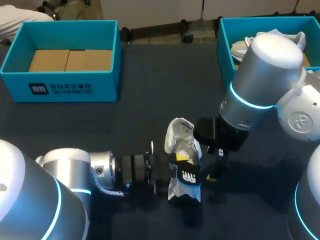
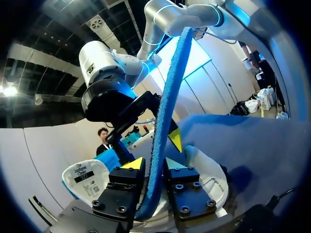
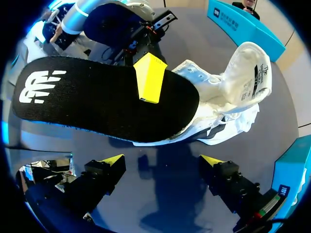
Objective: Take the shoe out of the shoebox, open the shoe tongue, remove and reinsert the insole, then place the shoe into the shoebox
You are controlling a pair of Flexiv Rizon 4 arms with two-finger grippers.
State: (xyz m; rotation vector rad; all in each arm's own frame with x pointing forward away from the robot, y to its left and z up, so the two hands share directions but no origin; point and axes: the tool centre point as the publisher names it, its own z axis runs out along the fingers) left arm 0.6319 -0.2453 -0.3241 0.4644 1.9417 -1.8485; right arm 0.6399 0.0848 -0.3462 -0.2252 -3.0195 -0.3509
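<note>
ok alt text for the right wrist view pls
The left gripper holds a black insole, with a white shoe just behind it on the dark table. The right gripper is open and empty, facing them.

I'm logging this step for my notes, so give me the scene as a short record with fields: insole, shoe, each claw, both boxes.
Insole: black foam insole with a blue edge, partly over the shoe's opening
Shoe: white fabric shoe, tongue pulled open, on the dark table, outside both boxes
Left claw: shut on the insole's edge
Right claw: open, holding nothing, facing the insole
Left box: teal cardboard shoebox, brown floor showing
Right box: second teal shoebox, partly hidden by the right arm
</note>
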